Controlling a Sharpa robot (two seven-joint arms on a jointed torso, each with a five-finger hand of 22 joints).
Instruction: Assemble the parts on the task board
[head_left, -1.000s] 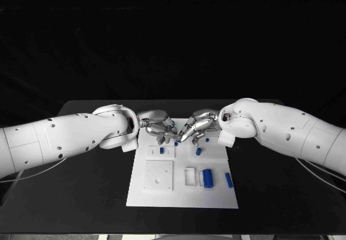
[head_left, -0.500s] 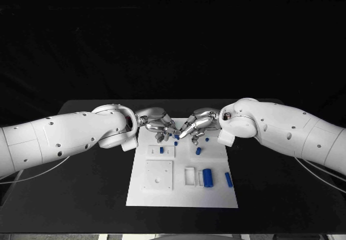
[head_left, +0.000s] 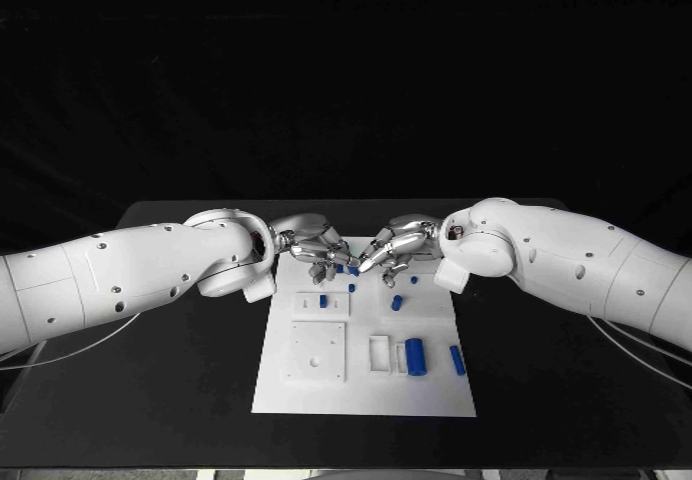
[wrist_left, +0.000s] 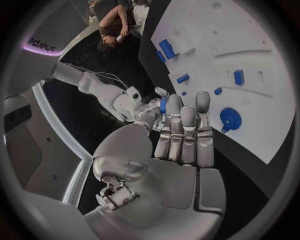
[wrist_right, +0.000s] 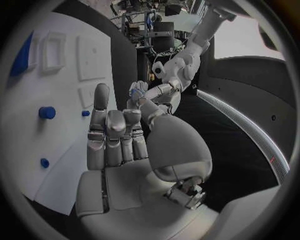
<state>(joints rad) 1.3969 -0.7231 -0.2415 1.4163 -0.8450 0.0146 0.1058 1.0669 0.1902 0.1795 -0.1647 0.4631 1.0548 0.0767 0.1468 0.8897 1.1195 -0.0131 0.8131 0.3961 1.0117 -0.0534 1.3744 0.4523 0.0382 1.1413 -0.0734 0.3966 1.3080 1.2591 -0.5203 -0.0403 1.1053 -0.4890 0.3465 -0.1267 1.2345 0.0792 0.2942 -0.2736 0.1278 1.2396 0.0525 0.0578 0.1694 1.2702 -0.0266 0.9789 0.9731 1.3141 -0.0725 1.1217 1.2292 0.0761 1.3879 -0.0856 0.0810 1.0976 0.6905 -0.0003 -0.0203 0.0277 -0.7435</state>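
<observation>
Looking at the far end of the task board (head_left: 433, 395), we find the two hands meeting fingertip to fingertip over its far edge. The left hand (head_left: 313, 250) reaches in from the left and the right hand (head_left: 398, 248) from the right. A small blue part (head_left: 352, 270) sits right between their fingertips, about equally close to both.

From the left wrist, that same part (wrist_left: 163, 105) shows as a short blue piece standing roughly along the left fingers, wedged between them and the right hand's fingertips. We judge that the next move turns on this: the left hand must bring it down to the board.

The left hand is holding the part. The fingers of both are curled around it and cover the contact, so the right hand's grip is unclear to us. Much of the part is hidden by them, and we cannot make out its ends. Nearer on the board, a larger blue cylinder (head_left: 415, 356) lies with its long axis running near to far, well apart from both hands.
</observation>
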